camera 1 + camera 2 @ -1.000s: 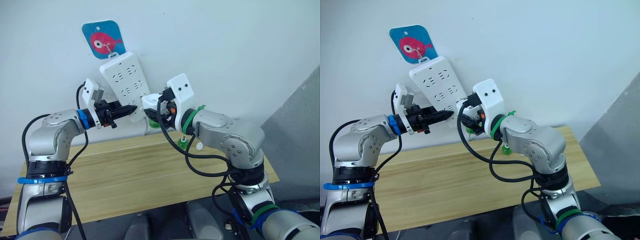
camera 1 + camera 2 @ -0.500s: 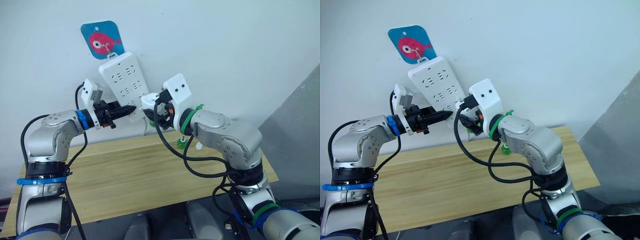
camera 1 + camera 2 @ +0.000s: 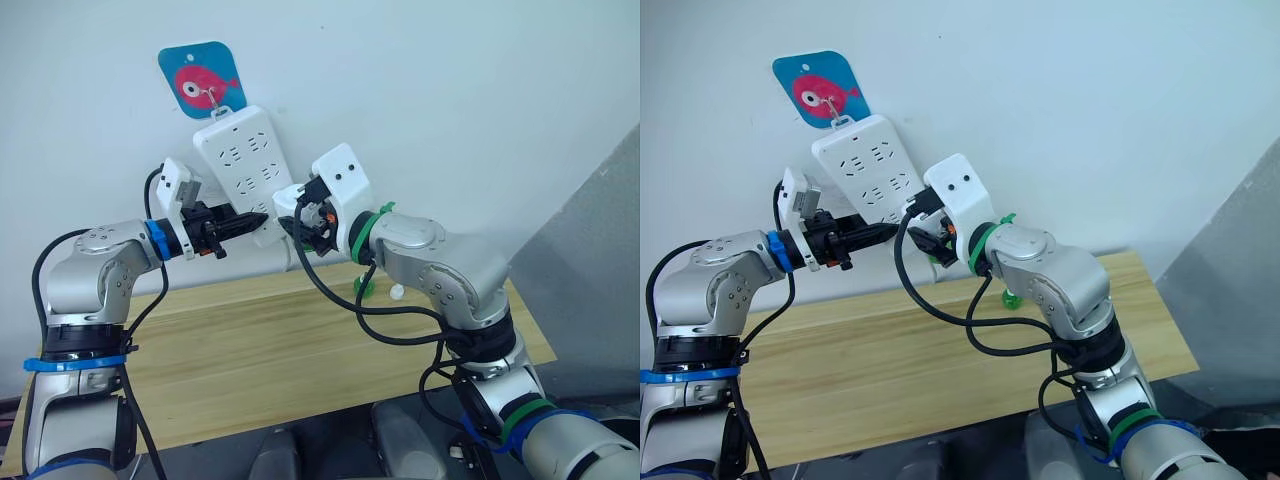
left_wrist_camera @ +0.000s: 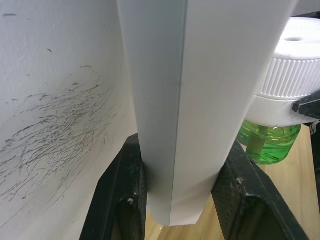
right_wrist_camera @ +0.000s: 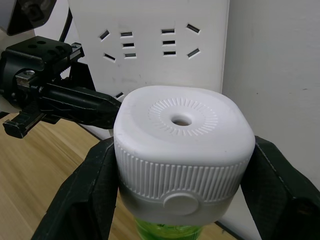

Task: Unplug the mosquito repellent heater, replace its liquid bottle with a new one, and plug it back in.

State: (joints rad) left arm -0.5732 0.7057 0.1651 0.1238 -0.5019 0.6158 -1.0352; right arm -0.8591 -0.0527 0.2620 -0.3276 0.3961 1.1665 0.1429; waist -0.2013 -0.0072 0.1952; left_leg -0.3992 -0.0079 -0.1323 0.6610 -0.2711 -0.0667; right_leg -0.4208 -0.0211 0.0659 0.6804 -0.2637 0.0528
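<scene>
The mosquito repellent heater (image 5: 182,145), a white rounded unit with a round vent hole, sits between the fingers of my right gripper (image 5: 182,192), which is shut on it. A green liquid bottle (image 4: 267,145) hangs under the heater. The heater (image 3: 290,197) is close in front of the lower end of the white power strip (image 3: 243,160) on the wall; its prongs are hidden. My left gripper (image 3: 256,217) is shut on the strip's lower edge, one black finger (image 4: 125,200) on each side of it.
The strip hangs from a hook on a blue fish sign (image 3: 200,80). A second green bottle (image 3: 365,287) and a small white piece (image 3: 398,292) lie at the back of the wooden table (image 3: 250,350). A grey panel (image 3: 600,250) stands at the right.
My right arm has carried the heater a little to the left, closer to the strip. The left gripper has kept its hold on the strip.
</scene>
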